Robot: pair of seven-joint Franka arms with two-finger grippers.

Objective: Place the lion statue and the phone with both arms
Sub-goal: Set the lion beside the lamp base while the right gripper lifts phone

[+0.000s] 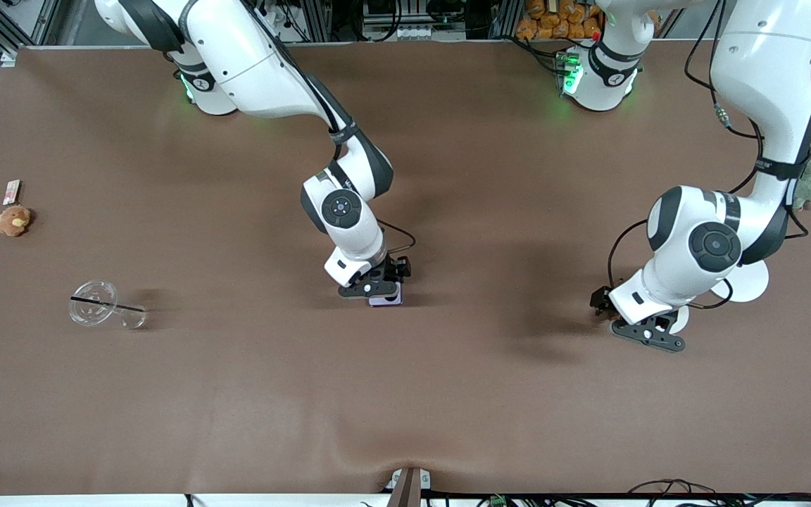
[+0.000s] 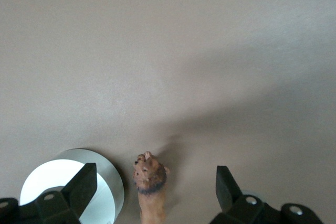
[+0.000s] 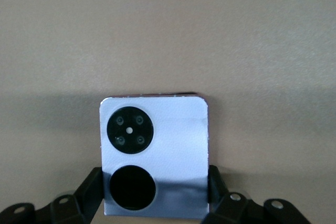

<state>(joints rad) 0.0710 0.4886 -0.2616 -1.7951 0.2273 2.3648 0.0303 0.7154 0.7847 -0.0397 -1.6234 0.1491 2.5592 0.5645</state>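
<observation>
The phone [image 3: 154, 153], a small square pale-lavender one with two round black circles on its face, lies low at the middle of the table. My right gripper [image 3: 154, 188] is shut on its two side edges; from the front only a lavender corner of the phone [image 1: 386, 300] shows under the right gripper [image 1: 376, 289]. The lion statue [image 2: 151, 188], a tiny orange-brown figurine, stands on the table between the fingers of my left gripper [image 2: 155, 188]. That gripper is open, with wide gaps on both sides of the lion. In the front view the left gripper [image 1: 648, 334] hides the lion.
A white round lamp base [image 2: 107, 179] [image 1: 743, 282] sits right beside the lion. A green plush [image 1: 810, 186] lies by the left arm. At the right arm's end are a brown plush [image 1: 13, 220], a small card [image 1: 11, 191] and a clear cup [image 1: 106, 304] on its side.
</observation>
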